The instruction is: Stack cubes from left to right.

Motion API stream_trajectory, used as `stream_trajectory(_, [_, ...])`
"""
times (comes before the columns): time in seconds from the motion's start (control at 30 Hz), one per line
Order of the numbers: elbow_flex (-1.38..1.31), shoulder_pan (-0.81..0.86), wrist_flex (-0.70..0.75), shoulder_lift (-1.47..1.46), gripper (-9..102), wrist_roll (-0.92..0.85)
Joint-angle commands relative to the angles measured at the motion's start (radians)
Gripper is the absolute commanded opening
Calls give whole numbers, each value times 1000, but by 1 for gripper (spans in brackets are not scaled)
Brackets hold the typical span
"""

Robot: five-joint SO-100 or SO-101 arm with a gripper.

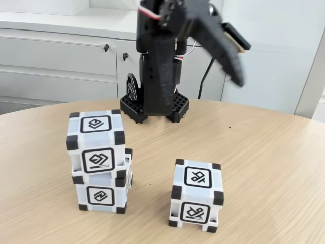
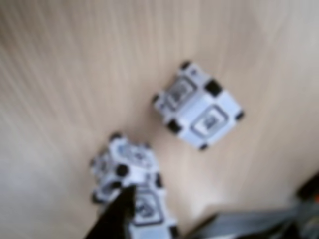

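In the fixed view, nearest the camera, a single cube stands alone on the table, right of centre and close to the picture's lower edge. To its left, apart from it, is a two-high stack: the lower cube rests on the table and the upper cube sits on top of it, twisted slightly so that its edges overhang. A strip of bare wood separates the stack from the single cube, and the table is open to the right of the single cube and between the cubes and the arm base, which stands at the far edge of the table. The arm rises upright from that base, folds at the top and reaches forward and right, with the end effector raised well above the table and angled downward (blurred). It grips nothing; the opening between its fingers cannot be determined. In the wrist view, also blurred, the stack appears at lower centre and the single cube upper right of it. Behind the table stands a white cabinet.
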Motion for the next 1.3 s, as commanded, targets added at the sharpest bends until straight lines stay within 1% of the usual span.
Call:
stream_trajectory(0.0, [-5,-86,3,9,50,-87])
stream_trajectory(0.1, [-5,-160,3,-9,50,-195])
stream_trajectory(0.2, [-18,-167,2,-87,50,-295])
stream_trajectory(0.33, [-23,-160,-14,-238,51,-383])
stream_trajectory(0.4, [-23,-123,-15,-290,51,-410])
stream_trajectory(0.53, [-29,25,-23,-322,53,-505])
stream_trajectory(0.67, [-61,138,-100,-353,52,-532])
stream_trajectory(0.77, [-61,169,-153,-396,53,-601])
stream_trajectory(1.0, [-44,160,-229,-414,54,-675])
stream_trajectory(1.27, [-43,140,-235,-419,54,-724])
